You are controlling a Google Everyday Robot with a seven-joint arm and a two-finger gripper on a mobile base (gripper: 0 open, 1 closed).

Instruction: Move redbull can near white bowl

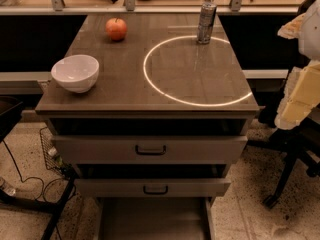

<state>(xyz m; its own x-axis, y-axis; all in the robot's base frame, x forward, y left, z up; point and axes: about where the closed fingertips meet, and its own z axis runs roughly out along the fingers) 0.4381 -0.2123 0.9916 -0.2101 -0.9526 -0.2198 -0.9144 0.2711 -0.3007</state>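
Pale tool (296,101) beside table (200,84) right edge, well apart from redbull can (206,21); grip: cannot tell.

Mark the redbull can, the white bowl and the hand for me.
redbull can (206,23), camera view, middle of its body.
white bowl (75,84), camera view, front outer wall.
hand (300,99), camera view, pale part at the right frame edge.
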